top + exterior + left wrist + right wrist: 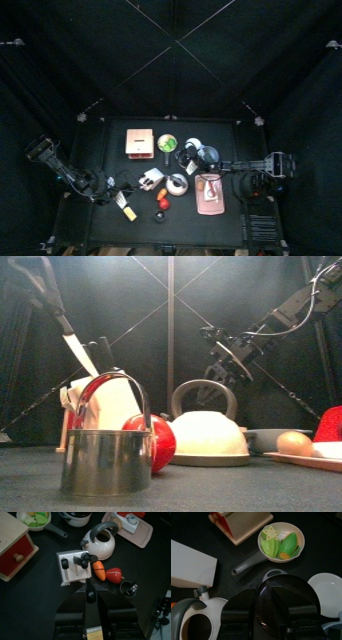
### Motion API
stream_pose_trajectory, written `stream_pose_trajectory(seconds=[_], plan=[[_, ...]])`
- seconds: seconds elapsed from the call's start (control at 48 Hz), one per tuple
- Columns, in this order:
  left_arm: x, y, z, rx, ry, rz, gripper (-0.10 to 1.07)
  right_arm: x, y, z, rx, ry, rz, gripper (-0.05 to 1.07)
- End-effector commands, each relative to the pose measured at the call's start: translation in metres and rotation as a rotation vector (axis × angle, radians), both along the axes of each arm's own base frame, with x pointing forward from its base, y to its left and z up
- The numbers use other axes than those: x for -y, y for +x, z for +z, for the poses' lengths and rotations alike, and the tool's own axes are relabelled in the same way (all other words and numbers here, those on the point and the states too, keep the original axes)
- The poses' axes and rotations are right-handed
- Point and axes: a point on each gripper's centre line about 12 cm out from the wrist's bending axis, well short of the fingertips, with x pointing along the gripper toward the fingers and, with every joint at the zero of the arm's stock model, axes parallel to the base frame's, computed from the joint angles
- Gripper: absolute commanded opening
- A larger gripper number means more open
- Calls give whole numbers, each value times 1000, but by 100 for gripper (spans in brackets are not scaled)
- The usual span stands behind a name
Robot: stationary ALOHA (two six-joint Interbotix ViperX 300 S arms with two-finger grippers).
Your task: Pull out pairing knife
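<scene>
My left gripper is shut on the black handle of a paring knife and holds it tilted, with the silver blade bare and its tip just above the white knife block. In the left wrist view the knife's black handle shows between the jaws, and beyond it stands the block with other black handles in its slots. In the top view the left gripper is left of the block. My right gripper hangs slightly open and empty above the table's back right.
A metal cup, a red fruit and a white kettle stand by the block. A carrot lies beside it. There is a wooden box with a red drawer, a bowl of green vegetables and a pink tray.
</scene>
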Motion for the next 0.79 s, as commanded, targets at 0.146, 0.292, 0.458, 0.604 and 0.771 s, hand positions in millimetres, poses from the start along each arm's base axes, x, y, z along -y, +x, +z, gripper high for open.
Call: stream_pose_trajectory(seconds=[0.146,0.292,0.458,0.604,0.771], plan=[[1,-14,21,27,-50,-60,48,2,3,10,29,-9,-2,64],[5,-21,18,-1,-79,-101,48,2,3,10,29,-8,1,64],[7,-24,14,-22,-111,-108,48,2,4,11,30,-10,2,64],[8,-23,13,-19,-116,-115,48,2,4,11,30,-10,2,65],[10,-21,16,-4,-132,-130,48,2,4,11,30,-10,2,64]])
